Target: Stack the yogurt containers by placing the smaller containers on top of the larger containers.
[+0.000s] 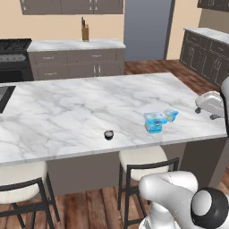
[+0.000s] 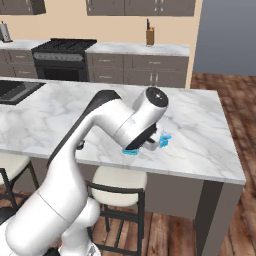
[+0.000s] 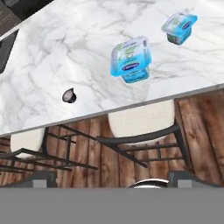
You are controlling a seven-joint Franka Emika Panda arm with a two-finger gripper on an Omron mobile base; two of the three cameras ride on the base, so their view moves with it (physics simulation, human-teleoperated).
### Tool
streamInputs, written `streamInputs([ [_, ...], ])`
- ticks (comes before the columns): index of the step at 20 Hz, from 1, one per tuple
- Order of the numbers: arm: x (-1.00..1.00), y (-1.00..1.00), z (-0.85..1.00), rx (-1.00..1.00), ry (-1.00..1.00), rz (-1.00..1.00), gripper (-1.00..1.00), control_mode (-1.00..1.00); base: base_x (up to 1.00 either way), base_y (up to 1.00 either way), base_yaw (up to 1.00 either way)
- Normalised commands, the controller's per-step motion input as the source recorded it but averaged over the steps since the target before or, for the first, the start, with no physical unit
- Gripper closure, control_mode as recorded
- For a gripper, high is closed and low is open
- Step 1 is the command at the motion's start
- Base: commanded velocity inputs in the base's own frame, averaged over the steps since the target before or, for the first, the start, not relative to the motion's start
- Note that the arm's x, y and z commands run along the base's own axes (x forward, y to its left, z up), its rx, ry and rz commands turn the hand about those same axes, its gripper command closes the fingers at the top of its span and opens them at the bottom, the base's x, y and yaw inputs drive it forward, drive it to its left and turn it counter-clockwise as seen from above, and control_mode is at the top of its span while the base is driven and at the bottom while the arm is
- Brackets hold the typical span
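The small dark cup (image 1: pixel 108 134) stands on the marble island (image 1: pixel 67 112) near its front edge; in the hand view the dark cup (image 3: pixel 68 95) is at the left. The larger light-blue tub (image 1: pixel 155 121) sits to its right, a hand's width away, and appears in the hand view as the blue tub (image 3: pixel 130 61) near the centre. My gripper (image 3: pixel 113 179) hangs open and empty, well above the island's front edge. In the left base view the gripper (image 1: pixel 207 112) is to the right of the tub. My arm hides most of the tub (image 2: pixel 164 139) in the right base view.
A second, smaller blue container (image 1: pixel 171 114) lies just right of the tub, also seen as the blue container (image 3: pixel 179 27). Stools (image 1: pixel 143 163) stand under the island's front edge. A sink (image 2: pixel 15 90) is set in the island's far left. A stove and cabinets line the back wall.
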Motion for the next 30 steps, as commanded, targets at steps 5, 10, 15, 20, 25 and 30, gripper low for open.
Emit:
streamInputs([
  [5, -0.32, -0.20, -0.26, 0.11, -0.16, -0.06, -1.00, -1.00, 0.00, 0.00, 0.00],
  [10, -0.12, -0.23, -0.18, 0.15, -0.12, -0.07, -1.00, -1.00, 0.00, 0.00, 0.00],
  [15, 0.00, -0.20, -0.04, 0.19, -0.04, -0.11, -1.00, -1.00, 0.00, 0.00, 0.00],
  [20, 0.00, -0.12, 0.00, 0.21, 0.02, -0.13, -1.00, -1.00, 0.00, 0.00, 0.00],
  [25, 0.08, -0.06, -0.01, 0.21, 0.04, -0.11, -1.00, -1.00, 0.00, 0.00, 0.00],
  [30, 0.29, 0.00, 0.00, 0.10, 0.01, -0.07, -1.00, -1.00, 0.00, 0.00, 0.00],
])
